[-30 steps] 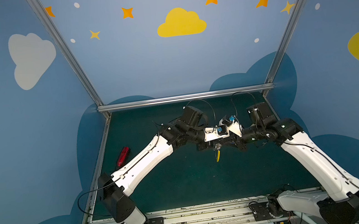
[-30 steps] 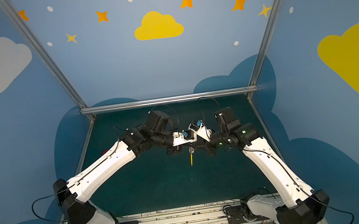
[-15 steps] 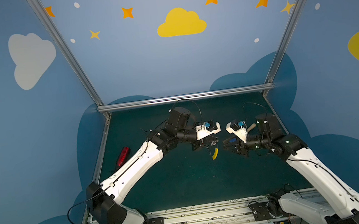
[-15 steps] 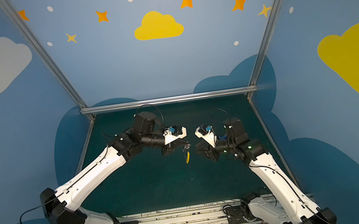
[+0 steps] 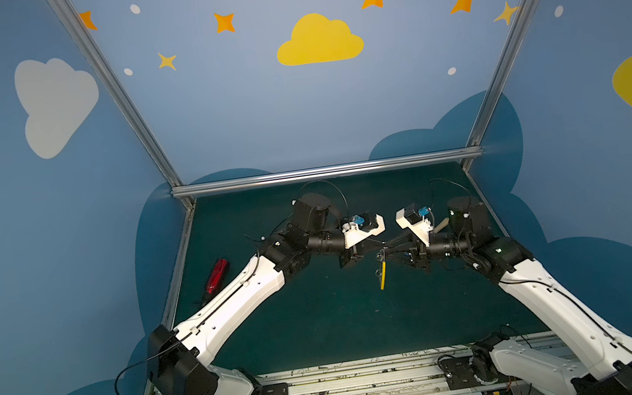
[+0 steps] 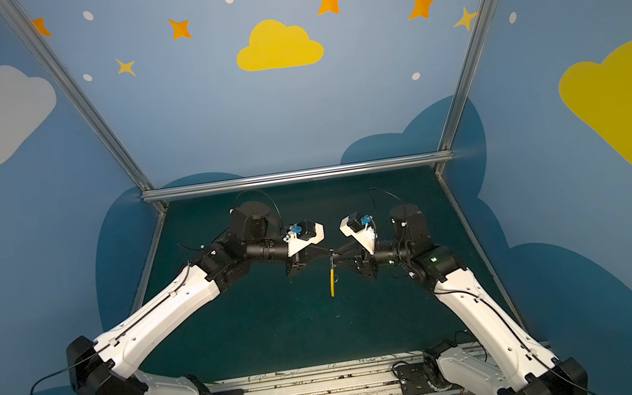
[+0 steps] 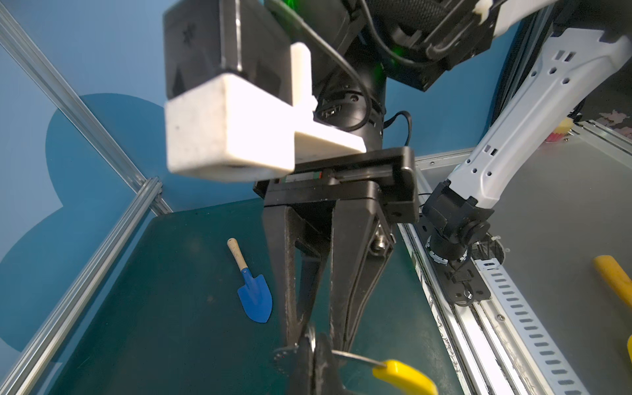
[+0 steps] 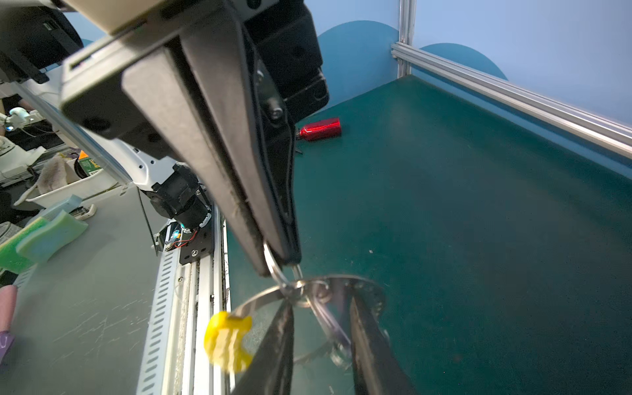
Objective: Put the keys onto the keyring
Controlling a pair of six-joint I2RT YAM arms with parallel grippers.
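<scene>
Above the middle of the green worktop (image 5: pixel 322 315) we see the keyring (image 5: pixel 381 275) hanging edge-on in both top views, its yellow arc (image 8: pixel 227 337) lowest. The left gripper (image 5: pixel 378 245) is clamped tight on a small silver loop (image 8: pixel 273 265) at the hoop's top. The right gripper (image 5: pixel 388 250) meets it tip to tip, its fingers (image 8: pixel 369 342) apart and straddling the hoop. Between them hangs a blurred silver piece (image 8: pixel 328 325); we cannot tell whether it is a key.
</scene>
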